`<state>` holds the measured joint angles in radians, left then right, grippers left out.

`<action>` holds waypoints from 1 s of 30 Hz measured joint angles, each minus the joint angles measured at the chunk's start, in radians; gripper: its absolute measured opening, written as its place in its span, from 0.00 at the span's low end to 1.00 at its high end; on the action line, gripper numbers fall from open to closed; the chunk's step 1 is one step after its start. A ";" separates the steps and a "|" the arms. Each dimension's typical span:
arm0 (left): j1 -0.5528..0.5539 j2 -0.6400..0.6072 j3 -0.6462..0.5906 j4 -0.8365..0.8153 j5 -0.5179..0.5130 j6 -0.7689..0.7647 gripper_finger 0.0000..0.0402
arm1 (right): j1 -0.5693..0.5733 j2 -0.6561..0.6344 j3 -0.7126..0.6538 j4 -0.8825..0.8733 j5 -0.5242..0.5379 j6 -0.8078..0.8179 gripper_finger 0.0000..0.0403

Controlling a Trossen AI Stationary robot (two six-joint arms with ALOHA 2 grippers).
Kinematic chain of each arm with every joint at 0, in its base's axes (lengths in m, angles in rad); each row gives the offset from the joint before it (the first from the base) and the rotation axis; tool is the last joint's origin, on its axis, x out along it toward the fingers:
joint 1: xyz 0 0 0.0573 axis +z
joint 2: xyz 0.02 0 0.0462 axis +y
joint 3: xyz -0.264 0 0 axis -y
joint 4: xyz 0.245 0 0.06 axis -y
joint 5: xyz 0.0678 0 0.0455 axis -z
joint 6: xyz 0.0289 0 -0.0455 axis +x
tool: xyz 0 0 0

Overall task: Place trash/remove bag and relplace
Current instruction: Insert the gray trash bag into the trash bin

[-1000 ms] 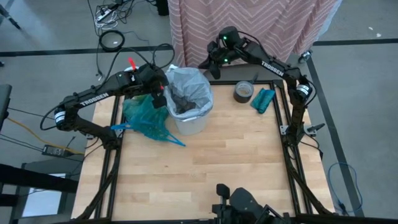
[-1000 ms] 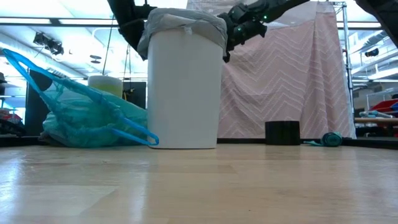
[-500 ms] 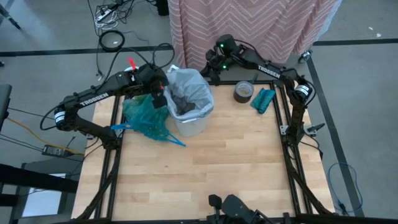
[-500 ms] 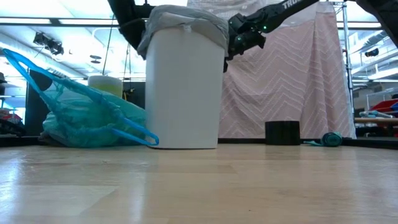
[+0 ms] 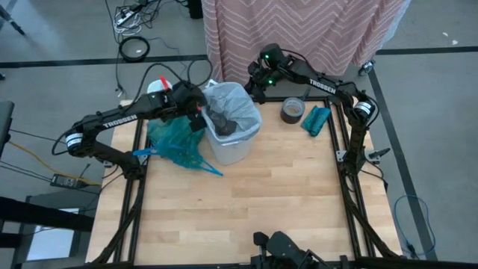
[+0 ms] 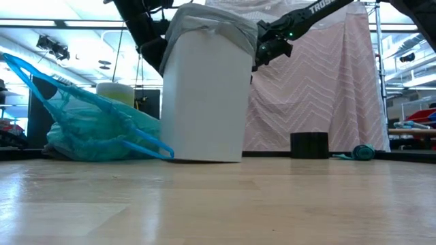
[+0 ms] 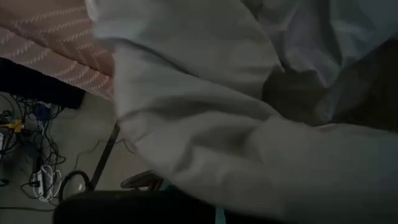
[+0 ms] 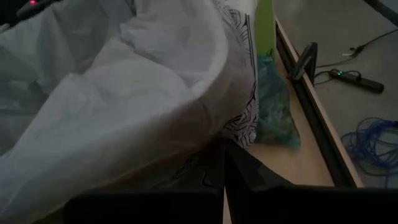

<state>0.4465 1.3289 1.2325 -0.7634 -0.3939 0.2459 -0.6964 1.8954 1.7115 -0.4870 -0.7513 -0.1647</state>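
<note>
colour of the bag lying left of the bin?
Translucent teal-green bag, with blue handles; clearest in the low view.

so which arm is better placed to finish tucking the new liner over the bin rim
Probably the left. Its left gripper is shut on the pale grey plastic liner at the small white bin rim. The right gripper is shut, at the far right of the rim, apparently pinching the liner's edge.

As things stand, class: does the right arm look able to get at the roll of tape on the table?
Probably yes. The roll of tape lies in the open just beside the right gripper, which would first have to let go of the liner's edge; only the white bin stands nearby, on its other side.
</note>
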 joint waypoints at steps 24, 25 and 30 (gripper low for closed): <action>0.008 0.008 -0.002 0.104 0.065 0.012 0.03 | -0.021 -0.002 0.000 -0.029 0.036 0.003 0.00; 0.008 0.008 0.006 0.107 0.067 0.014 0.03 | -0.024 -0.002 0.000 -0.029 0.031 0.005 0.00; 0.023 0.007 0.024 0.142 0.079 0.061 0.05 | -0.033 -0.004 0.001 -0.030 0.031 0.014 0.03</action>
<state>0.4700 1.3361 1.2564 -0.6215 -0.3152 0.3072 -0.7290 1.8915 1.7123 -0.5175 -0.7200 -0.1505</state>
